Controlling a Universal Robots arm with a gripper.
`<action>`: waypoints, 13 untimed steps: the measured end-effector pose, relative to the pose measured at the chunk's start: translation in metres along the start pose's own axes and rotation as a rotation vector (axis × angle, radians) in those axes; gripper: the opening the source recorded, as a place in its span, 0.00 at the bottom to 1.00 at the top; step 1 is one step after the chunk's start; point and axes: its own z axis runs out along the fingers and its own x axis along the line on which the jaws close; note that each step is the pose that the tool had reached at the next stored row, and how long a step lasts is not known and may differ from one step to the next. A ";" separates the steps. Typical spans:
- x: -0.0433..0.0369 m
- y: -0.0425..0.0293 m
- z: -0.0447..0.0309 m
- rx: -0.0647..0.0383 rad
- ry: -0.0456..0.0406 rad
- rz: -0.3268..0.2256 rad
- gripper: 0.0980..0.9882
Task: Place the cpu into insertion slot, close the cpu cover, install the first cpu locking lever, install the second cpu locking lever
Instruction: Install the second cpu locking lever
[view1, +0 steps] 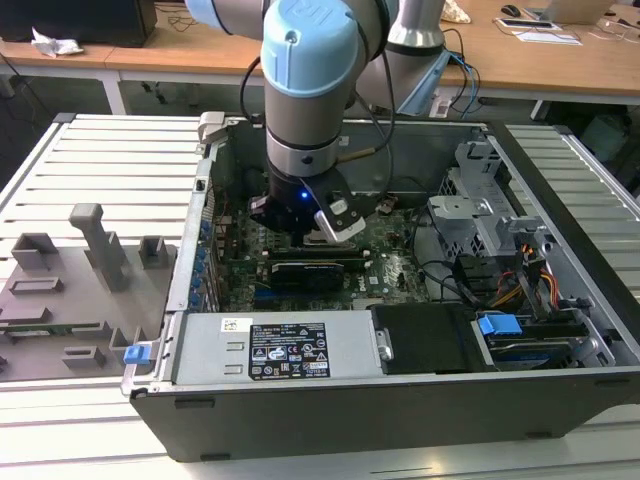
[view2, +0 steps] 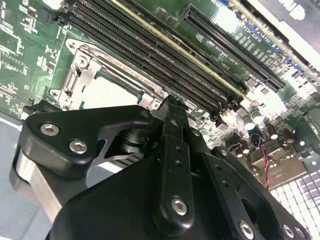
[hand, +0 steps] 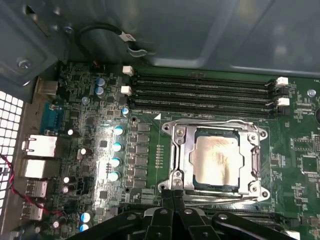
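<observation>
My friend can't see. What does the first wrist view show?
A silvery cpu sits in its insertion slot on a green board, with the cpu cover framing it. Black memory slots run beside it.

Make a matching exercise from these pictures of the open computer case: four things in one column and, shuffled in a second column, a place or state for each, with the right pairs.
Things:
1. cpu
2. cpu cover
3. gripper
4. memory slots

Places or states:
A. long, black and empty, between the socket and the case wall
B. silvery top, seated in the insertion slot
C. fingers together at the socket's edge
D. metal frame lying down around the chip

Pairs: 1-B, 2-D, 3-C, 4-A
</observation>
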 end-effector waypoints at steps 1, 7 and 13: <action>0.0002 -0.0005 0.0022 -0.002 -0.0001 0.000 0.01; 0.0007 -0.0017 0.0080 -0.020 -0.0013 0.000 0.01; 0.0011 -0.0024 0.0118 -0.051 -0.0032 0.000 0.01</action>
